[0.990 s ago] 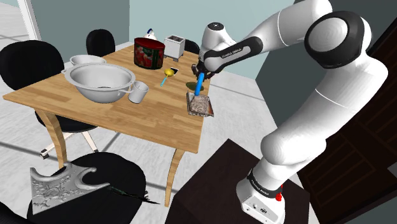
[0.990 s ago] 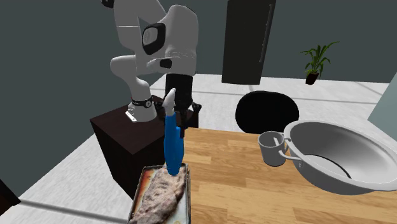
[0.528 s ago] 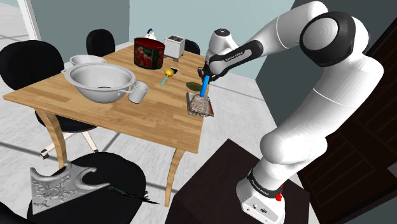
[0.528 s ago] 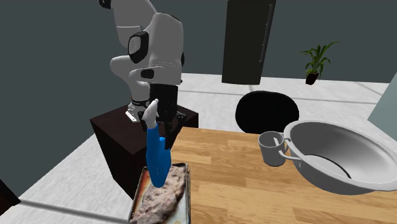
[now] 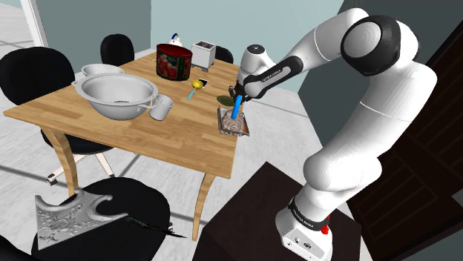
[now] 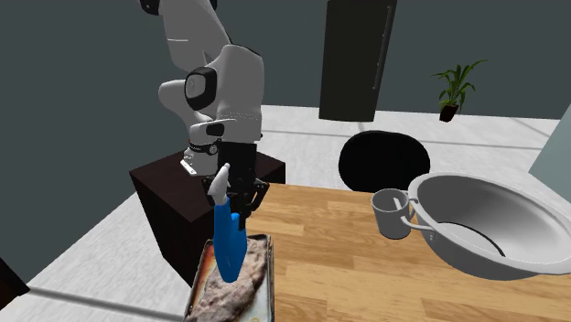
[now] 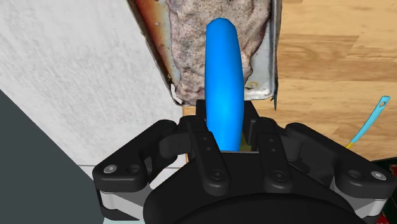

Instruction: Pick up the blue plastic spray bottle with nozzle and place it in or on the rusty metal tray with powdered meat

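**Q:** What do we see at the hand (image 7: 224,127)?

**A:** Its two fingers are clenched on the nozzle end of the blue spray bottle (image 7: 222,63). The bottle hangs base-down and a little tilted over the tray (image 7: 275,60). Its base is low over the powdered meat (image 7: 188,44) heaped in the tray; we cannot tell whether the two touch.

**Q:** How do we finish the placing well?

**A:** We judge that the base should be lowered gently until it bears on the meat, well inside the tray's rim. Only then should we part the fingers and lift straight away. The bottle is tall and the heap uneven, so it may topple onto the table (image 7: 331,51) beside the tray. Laying it along the tray looks safer.
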Robot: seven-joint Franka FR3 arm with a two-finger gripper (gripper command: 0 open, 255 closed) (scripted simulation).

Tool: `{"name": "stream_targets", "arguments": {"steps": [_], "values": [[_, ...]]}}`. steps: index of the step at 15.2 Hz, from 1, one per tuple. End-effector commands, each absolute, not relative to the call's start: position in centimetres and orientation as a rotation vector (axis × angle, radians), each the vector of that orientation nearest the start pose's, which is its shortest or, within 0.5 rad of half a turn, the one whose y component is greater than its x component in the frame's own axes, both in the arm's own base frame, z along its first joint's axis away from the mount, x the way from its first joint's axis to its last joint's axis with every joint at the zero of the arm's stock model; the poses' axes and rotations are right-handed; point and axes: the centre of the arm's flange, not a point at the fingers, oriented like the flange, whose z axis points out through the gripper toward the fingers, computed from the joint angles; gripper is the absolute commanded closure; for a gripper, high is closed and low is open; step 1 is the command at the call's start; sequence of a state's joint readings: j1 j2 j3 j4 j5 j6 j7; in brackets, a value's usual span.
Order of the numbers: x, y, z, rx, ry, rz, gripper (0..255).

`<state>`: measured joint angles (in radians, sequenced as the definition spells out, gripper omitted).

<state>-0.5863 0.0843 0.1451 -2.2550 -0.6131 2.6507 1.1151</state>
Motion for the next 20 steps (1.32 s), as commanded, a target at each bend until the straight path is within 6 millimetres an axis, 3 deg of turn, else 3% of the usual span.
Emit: {"name": "stream_targets", "arguments": {"steps": [1,7,8,13,17,20], "values": [[50.9,-22.3,35.2,-2.854,1.669,-0.679,255],[50.9,-22.3,35.2,-2.854,1.670,-0.679,255],[50.8,-22.3,35.2,-2.854,1.670,-0.679,0],[50.9,-22.3,35.2,-2.854,1.670,-0.679,0],[49.8,-20.4,39.6,-2.854,1.670,-0.679,0],[49.8,-20.4,39.6,-2.854,1.670,-0.679,0]]}}
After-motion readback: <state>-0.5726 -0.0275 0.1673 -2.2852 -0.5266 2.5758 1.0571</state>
